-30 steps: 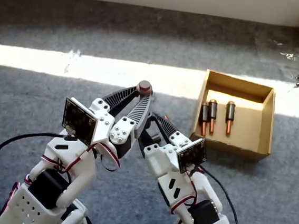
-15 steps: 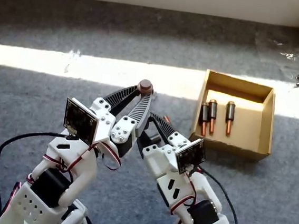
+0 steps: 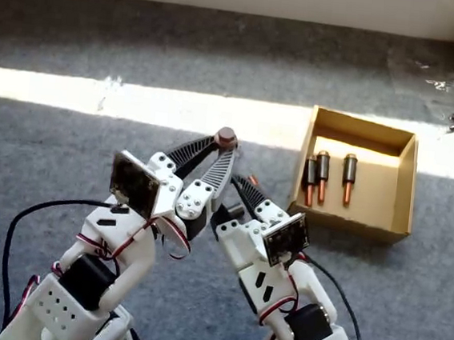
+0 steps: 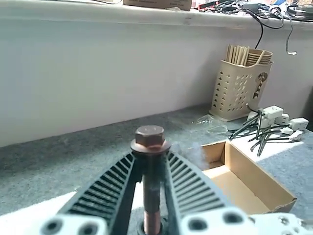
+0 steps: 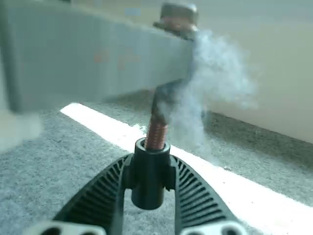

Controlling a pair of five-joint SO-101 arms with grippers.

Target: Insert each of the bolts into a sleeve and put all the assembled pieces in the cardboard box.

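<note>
High view: bolt carried over the sleeve, insertion under way

Left gripper (image 3: 223,144) is seen raised above the grey bench (image 3: 68,147), clenched on the shank of a copper-coloured bolt (image 3: 226,136), which is held upright with its hex head above the fingertips. Right gripper (image 5: 150,169) is placed just below and beside it, clamped round a dark sleeve (image 5: 149,188) with the mouth turned up toward the bolt.

Change noted over the last second: the left arm has been swung a little toward the right arm and the cardboard box (image 3: 406,187), and the bolt head has been shifted with it. The right arm has hardly been moved.

In the right wrist view the threaded end of the bolt is seen meeting the sleeve's mouth. How far it has gone in cannot be told.

3 assembled pieces (image 3: 323,175) are already laid side by side in the box, which stands near the right arm, on the side away from the left arm.

Judgement: the shift is read as a final lining-up of shank and bore. This piece is taken to be in the joining step. Pushing home and the drop into the box are not yet done. A tilted bolt could bind at the mouth.
</note>
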